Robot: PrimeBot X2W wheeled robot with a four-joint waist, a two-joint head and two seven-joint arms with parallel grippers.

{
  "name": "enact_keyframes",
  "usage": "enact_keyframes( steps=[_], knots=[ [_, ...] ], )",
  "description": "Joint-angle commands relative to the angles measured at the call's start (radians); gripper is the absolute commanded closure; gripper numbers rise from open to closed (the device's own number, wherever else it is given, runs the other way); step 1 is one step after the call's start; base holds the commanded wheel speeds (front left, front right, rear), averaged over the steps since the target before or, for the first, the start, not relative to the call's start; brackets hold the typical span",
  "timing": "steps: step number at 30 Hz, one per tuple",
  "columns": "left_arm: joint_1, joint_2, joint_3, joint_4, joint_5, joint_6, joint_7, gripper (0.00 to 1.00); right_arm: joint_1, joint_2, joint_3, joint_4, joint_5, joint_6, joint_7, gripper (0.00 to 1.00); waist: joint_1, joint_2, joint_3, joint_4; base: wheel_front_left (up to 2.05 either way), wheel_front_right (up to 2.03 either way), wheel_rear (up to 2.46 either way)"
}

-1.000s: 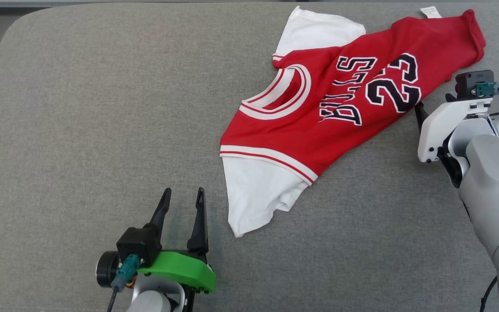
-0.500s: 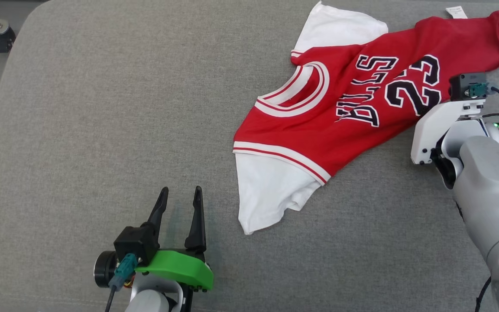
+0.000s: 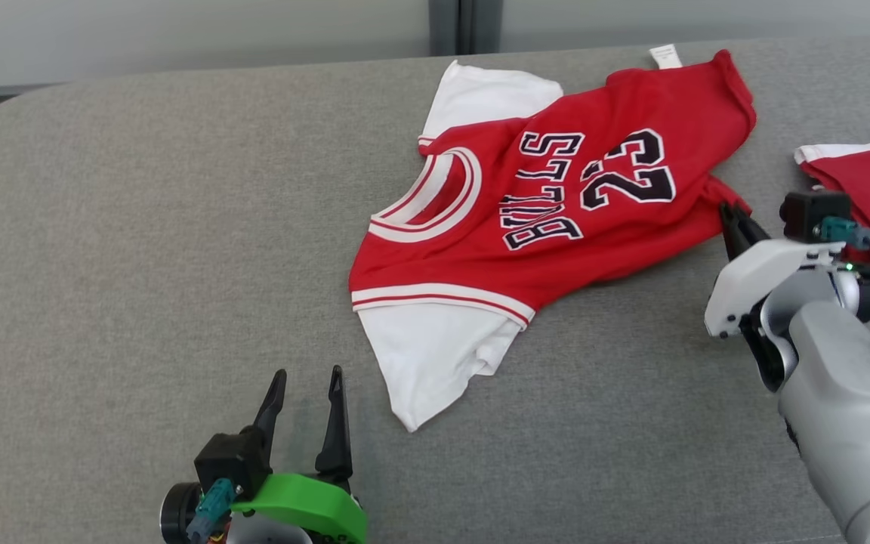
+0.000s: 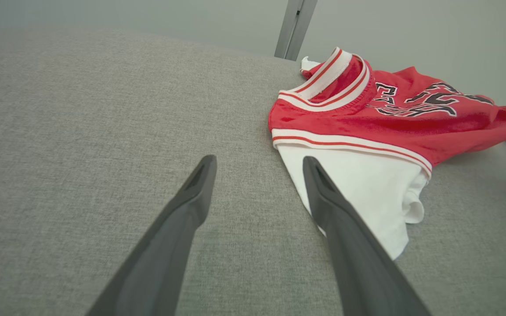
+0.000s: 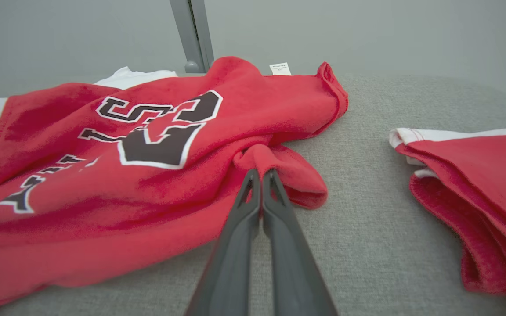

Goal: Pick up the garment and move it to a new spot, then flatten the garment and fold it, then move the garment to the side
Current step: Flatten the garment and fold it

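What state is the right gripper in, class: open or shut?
Shut: the right gripper pinches a fold of the red jersey, fingers pressed together.

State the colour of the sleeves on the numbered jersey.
White sleeves, set against the red jersey body; the head view shows them best.

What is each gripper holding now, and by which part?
The right gripper is shut on the red jersey, pinching a bunched fold near its hem. The left gripper is open, empty.

Overhead head, low wrists, common garment [image 3: 541, 227]
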Motion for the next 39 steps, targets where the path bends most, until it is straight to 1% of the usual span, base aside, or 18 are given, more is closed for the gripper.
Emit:
enact_keyframes(
  steps=[1, 3, 6, 12, 13, 14, 15, 18, 20, 23, 26, 29, 33, 36, 39],
  knots=[
    [0.017, 0.008, 0.003, -0.002, -0.003, 0.004, -0.001, 0.00, 0.051, -0.003, 0.002, -0.031, 0.012, -0.002, -0.005, 1.00, 0.0000, 0.0000, -0.062, -0.064, 0.00, 0.00, 0.00],
    [0.027, 0.009, 0.007, -0.006, -0.007, 0.007, -0.001, 0.00, 0.119, -0.003, -0.005, -0.096, 0.024, -0.002, -0.002, 1.00, 0.0000, 0.0000, -0.074, -0.080, 0.00, 0.00, 0.00],
    [0.037, 0.013, 0.011, -0.013, -0.009, 0.011, -0.001, 0.00, 0.239, 0.019, -0.019, -0.195, 0.017, -0.002, 0.023, 1.00, 0.0000, 0.0000, -0.087, -0.100, 0.00, 0.00, 0.00],
    [0.039, 0.021, 0.015, -0.021, -0.013, 0.016, 0.000, 0.00, 0.451, 0.109, -0.041, -0.389, -0.025, -0.002, 0.113, 1.00, 0.0000, 0.0000, -0.095, -0.118, 0.00, 0.00, 0.00],
    [0.038, 0.022, 0.015, -0.022, -0.013, 0.016, 0.000, 0.00, 0.475, 0.118, -0.040, -0.412, -0.037, -0.002, 0.128, 0.94, 0.0000, 0.0000, -0.094, -0.119, 0.00, 0.00, 0.00],
    [0.037, 0.023, 0.015, -0.023, -0.014, 0.017, 0.001, 0.00, 0.499, 0.129, -0.042, -0.441, -0.047, -0.002, 0.141, 0.33, 0.0000, 0.0000, -0.095, -0.121, 0.00, 0.00, 0.00],
    [0.035, 0.025, 0.014, -0.024, -0.014, 0.017, 0.003, 0.00, 0.519, 0.141, -0.044, -0.471, -0.052, -0.002, 0.151, 0.00, 0.0000, 0.0000, -0.095, -0.123, 0.00, 0.00, 0.00],
    [0.032, 0.030, 0.015, -0.027, -0.015, 0.019, 0.003, 0.00, 0.561, 0.156, -0.069, -0.554, -0.045, -0.002, 0.166, 0.00, 0.0000, 0.0000, -0.095, -0.127, 0.00, 0.00, 0.00],
    [0.031, 0.033, 0.016, -0.029, -0.014, 0.019, 0.004, 0.00, 0.579, 0.158, -0.116, -0.610, -0.062, -0.002, 0.165, 0.00, 0.0000, 0.0000, -0.095, -0.129, 0.00, 0.00, 0.00],
    [0.029, 0.036, 0.012, -0.031, -0.016, 0.020, 0.005, 0.00, 0.603, 0.160, -0.220, -0.665, -0.114, -0.002, 0.175, 0.00, 0.0000, 0.0000, -0.094, -0.126, 0.00, 0.00, 0.00],
    [0.025, 0.039, 0.009, -0.034, -0.016, 0.019, 0.006, 0.00, 0.605, 0.169, -0.318, -0.687, -0.143, -0.002, 0.196, 0.00, 0.0000, 0.0000, -0.090, -0.120, 0.00, 0.00, 0.00],
    [0.014, 0.042, 0.007, -0.038, -0.015, 0.020, 0.009, 0.00, 0.584, 0.174, -0.380, -0.654, -0.166, -0.002, 0.209, 0.00, 0.0000, 0.0000, -0.081, -0.113, 0.00, 0.00, 0.00],
    [0.006, 0.047, 0.006, -0.041, -0.013, 0.023, 0.011, 0.00, 0.531, 0.179, -0.421, -0.571, -0.184, -0.002, 0.212, 0.00, 0.0000, 0.0000, -0.067, -0.105, 0.00, 0.00, 0.00],
    [-0.001, 0.051, 0.004, -0.043, -0.012, 0.023, 0.012, 0.00, 0.484, 0.181, -0.433, -0.486, -0.196, -0.002, 0.217, 0.00, 0.0000, 0.0000, -0.058, -0.099, 0.00, 0.00, 0.00],
    [-0.007, 0.053, 0.001, -0.042, -0.011, 0.024, 0.015, 0.00, 0.431, 0.182, -0.415, -0.398, -0.190, -0.002, 0.210, 0.00, 0.0000, 0.0000, -0.052, -0.091, 0.00, 0.00, 0.00]
  ],
)
